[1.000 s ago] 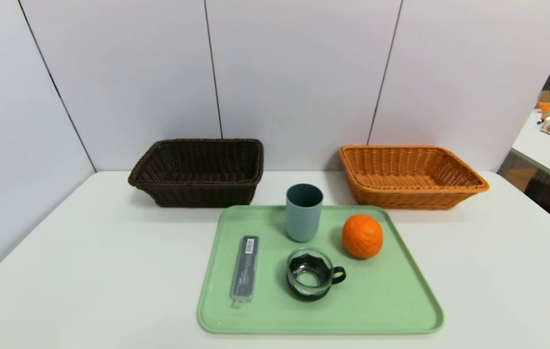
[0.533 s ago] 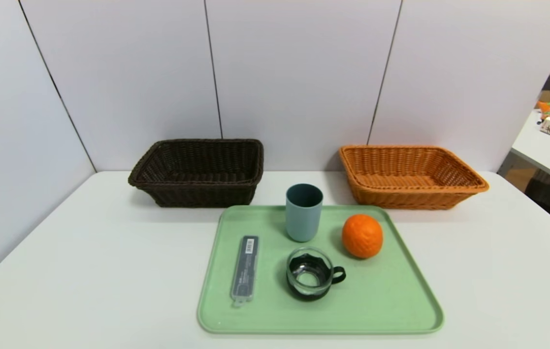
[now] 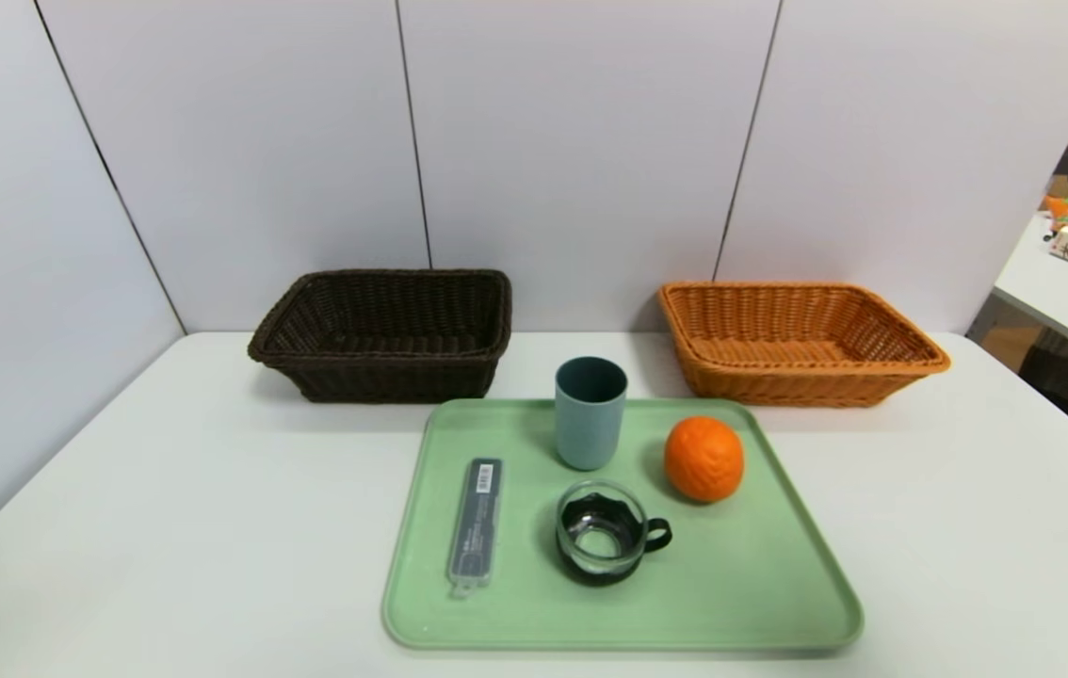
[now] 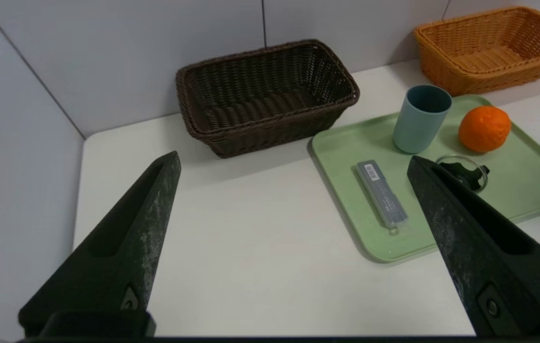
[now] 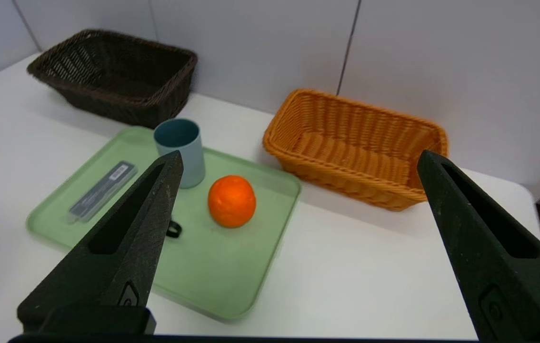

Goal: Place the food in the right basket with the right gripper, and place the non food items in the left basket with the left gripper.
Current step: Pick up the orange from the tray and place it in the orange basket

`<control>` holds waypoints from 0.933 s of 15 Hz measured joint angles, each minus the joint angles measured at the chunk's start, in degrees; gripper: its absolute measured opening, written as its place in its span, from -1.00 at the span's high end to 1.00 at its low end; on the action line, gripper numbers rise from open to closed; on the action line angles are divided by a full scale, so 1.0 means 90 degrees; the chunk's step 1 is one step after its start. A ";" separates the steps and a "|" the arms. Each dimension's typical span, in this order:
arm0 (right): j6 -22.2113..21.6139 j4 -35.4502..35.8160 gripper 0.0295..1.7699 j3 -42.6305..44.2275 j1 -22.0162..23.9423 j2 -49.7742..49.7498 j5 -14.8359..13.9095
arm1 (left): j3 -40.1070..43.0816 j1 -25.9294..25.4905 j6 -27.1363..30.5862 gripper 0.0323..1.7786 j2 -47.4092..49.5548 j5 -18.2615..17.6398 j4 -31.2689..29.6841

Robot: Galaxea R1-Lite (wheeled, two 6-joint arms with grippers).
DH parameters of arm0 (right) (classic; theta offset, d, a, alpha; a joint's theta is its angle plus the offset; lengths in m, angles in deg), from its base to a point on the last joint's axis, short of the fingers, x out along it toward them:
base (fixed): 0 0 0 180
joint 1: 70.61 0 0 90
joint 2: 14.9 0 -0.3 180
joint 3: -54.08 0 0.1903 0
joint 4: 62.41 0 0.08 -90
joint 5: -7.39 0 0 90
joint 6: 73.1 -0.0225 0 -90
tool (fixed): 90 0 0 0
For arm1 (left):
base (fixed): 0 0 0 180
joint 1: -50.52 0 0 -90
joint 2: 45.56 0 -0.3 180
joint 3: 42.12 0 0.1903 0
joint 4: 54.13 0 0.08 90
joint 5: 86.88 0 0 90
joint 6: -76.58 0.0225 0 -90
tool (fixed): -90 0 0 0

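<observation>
From the head view, neither arm shows. A green tray (image 3: 807,584) sits on the white table (image 3: 167,527), with the dark brown left basket (image 3: 383,334) and the orange-tan right basket (image 3: 798,341) behind it against the wall, both empty. On the tray, the orange (image 3: 703,459) lies at the right rear corner, just in front of the right basket. The blue-grey tumbler (image 3: 590,411) stands upright at the rear middle, the glass cup (image 3: 602,532) sits in front of it with its black handle pointing right, and the slim grey case (image 3: 477,523) lies at the left with its long axis running front to back. The case carries a barcode label at its far end; the small print lower down is probably a brand, but it is too fine to read.

In the left wrist view, the left gripper (image 4: 294,162) hangs above the bare table with its jaws spread wide and nothing between them. The case (image 4: 382,193) is the nearest of the non-food items, lying ahead and toward the tray side.

In the right wrist view, the right gripper (image 5: 298,159) is likewise wide and empty, well above the table. The orange (image 5: 232,200) lies ahead and below, between its fingers in the frame, with the right basket (image 5: 355,147) just beyond, so the right arm is clearly the nearer one for the fruit.
</observation>
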 joint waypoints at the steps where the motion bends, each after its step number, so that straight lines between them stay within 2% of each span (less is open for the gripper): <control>1: -0.0015 0.0016 -0.92 -0.0083 -0.0190 0.0217 -0.0056 | 0.0333 0.0100 -0.0066 -0.90 -0.0219 -0.0037 -0.0382; 3: -0.0049 0.0060 -0.92 -0.0202 -0.0610 0.0630 -0.0167 | 0.0897 0.0450 -0.0291 -0.90 -0.0620 -0.0031 -0.1044; 5: -0.0180 0.0167 -0.92 -0.0331 -0.1180 0.1088 -0.0427 | 0.1218 0.0799 -0.0679 -0.90 -0.0970 0.0015 -0.1215; 8: -0.0493 0.0895 -0.92 -0.0848 -0.1914 0.1773 -0.0764 | 0.1684 0.1277 -0.0994 -0.90 -0.1432 0.0206 -0.1494; 11: -0.0788 0.1615 -0.92 -0.1334 -0.2419 0.2392 -0.0917 | 0.2262 0.1872 -0.1189 -0.90 -0.1873 0.0665 -0.2439; 14: -0.0868 0.1600 -0.92 -0.1334 -0.2652 0.2824 -0.1067 | 0.2414 0.2364 -0.1497 -0.90 -0.2174 0.0928 -0.2590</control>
